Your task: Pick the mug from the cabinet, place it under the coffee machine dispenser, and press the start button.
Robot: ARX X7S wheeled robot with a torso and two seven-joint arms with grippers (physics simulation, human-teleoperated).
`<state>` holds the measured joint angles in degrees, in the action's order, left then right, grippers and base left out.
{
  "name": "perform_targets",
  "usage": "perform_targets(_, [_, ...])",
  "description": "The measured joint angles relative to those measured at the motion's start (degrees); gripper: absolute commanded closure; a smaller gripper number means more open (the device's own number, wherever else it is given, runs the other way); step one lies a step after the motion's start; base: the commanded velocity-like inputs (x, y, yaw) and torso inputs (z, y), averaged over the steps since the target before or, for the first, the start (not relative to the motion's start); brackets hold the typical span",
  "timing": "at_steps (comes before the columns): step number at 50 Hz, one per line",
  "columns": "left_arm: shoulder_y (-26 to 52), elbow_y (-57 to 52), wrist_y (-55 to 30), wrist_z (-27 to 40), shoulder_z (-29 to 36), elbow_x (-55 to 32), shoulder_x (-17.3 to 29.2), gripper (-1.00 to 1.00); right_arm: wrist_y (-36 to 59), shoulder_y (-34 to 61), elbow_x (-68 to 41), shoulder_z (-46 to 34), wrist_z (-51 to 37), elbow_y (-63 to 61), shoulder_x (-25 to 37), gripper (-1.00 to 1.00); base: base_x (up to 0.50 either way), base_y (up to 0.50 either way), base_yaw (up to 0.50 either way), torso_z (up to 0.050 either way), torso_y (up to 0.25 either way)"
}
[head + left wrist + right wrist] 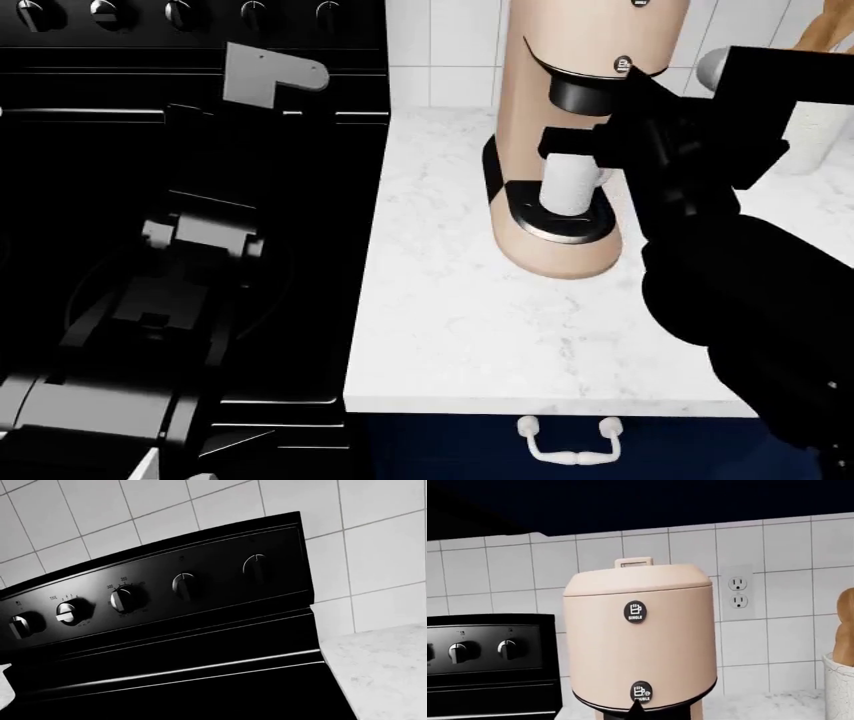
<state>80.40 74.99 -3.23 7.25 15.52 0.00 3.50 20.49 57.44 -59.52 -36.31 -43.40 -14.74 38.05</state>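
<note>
The white mug [571,186] stands upright on the black drip tray [554,228] of the beige coffee machine [587,30], directly below the black dispenser [581,96]. My right gripper [643,78] is up at the machine's head, apart from the mug. In the right wrist view its fingertips form one black point [638,709] just under the round DOUBLE button [640,691]; the SINGLE button [635,611] is higher up. Nothing is held. My left gripper [274,78] hangs over the black stove [187,200], its jaws not visible.
The stove's knob panel [127,599] fills the left wrist view against white tile. A speckled crock of wooden utensils [817,130] stands right of the machine. A wall outlet [737,592] is behind it. The marble counter [454,310] ends at a front edge above a cabinet handle [574,442].
</note>
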Motion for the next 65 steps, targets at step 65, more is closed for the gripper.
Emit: perform_targets(65, [-0.02, 0.0, 0.21, 0.22, 0.55, -0.07, -0.02, -1.0, 0.34, 2.41, 2.03, -1.34, 3.14, 6.67, -3.57, 1.0, 0.0, 0.0, 0.0, 0.0, 0.0])
